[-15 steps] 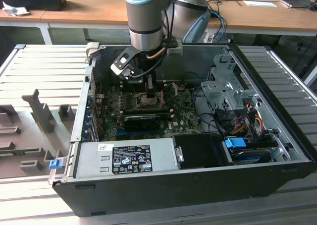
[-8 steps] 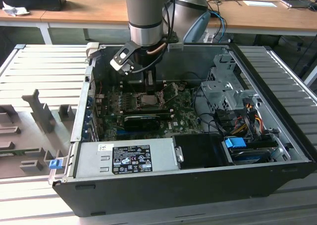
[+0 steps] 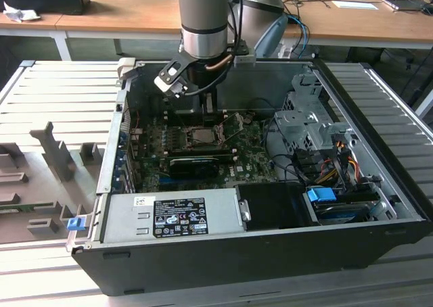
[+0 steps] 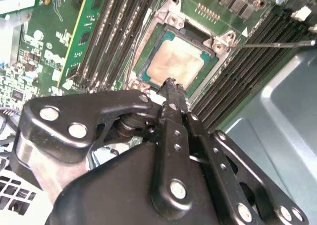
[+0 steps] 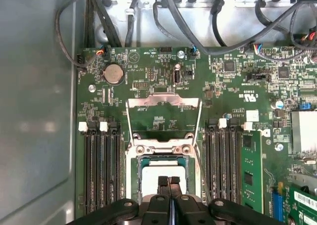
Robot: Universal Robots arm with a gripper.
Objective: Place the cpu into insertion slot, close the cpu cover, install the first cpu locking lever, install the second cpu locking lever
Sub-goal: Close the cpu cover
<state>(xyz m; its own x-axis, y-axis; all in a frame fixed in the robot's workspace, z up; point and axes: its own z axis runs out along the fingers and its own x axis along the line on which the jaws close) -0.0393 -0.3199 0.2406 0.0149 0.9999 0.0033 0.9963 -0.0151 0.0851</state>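
Note:
The cpu (image 5: 163, 171) lies flat in the insertion slot (image 5: 132, 170), its pale silver face up; it also shows in the second wrist view (image 4: 177, 61). The cpu cover (image 5: 163, 102) stands flipped open beyond the socket, the green board showing through its window. Thin wire locking levers (image 5: 200, 133) stand raised beside the cover, and one rod (image 4: 272, 44) shows in the second wrist view. My gripper (image 5: 169, 181) hangs just above the cpu's near edge, its fingers (image 4: 171, 88) shut together with nothing between them. In the exterior view my gripper (image 3: 205, 109) is inside the case above the socket (image 3: 203, 135).
Black memory slots (image 5: 99, 165) flank the socket on both sides. A black card (image 3: 196, 163) lies in front of the socket. Cables (image 5: 163, 12) hang along the case wall, a power supply (image 3: 172, 214) fills the front, and a drive cage (image 3: 304, 121) stands at the exterior view's right.

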